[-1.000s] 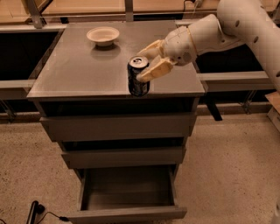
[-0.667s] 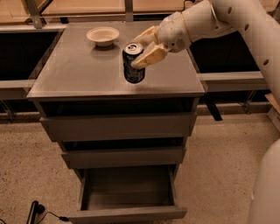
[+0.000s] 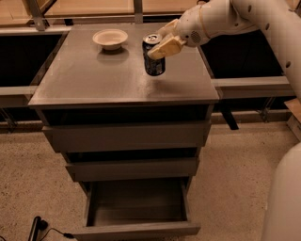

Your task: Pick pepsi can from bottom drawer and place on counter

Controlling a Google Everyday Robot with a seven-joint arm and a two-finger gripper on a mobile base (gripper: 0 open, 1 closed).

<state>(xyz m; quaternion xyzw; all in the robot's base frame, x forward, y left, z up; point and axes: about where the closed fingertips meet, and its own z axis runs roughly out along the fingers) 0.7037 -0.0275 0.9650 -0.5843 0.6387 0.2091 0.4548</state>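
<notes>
While my gripper (image 3: 156, 44) pinches the can (image 3: 154, 65) upright toward the glossy grey counter's (image 3: 94, 80) one o'clock, bowl (image 3: 110, 38) at the can's ten o'clock, bottom drawer (image 3: 136, 209) open at six, speckled floor (image 3: 235, 164) around, wooden tabletops (image 3: 84, 7) behind

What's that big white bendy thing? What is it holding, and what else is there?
That is a robot's white arm. There is one picture, looking down at a grey cabinet from the front. At the arm's end is its gripper, two beige fingers that work like a hand. They are closed around a dark blue pepsi can with a shiny silver top, over the cabinet's smooth grey counter. I cannot tell whether the can touches the counter. A shallow beige bowl sits on the counter, to the left of the can. Down below, the deep grey bottom drawer is pulled open.
</notes>
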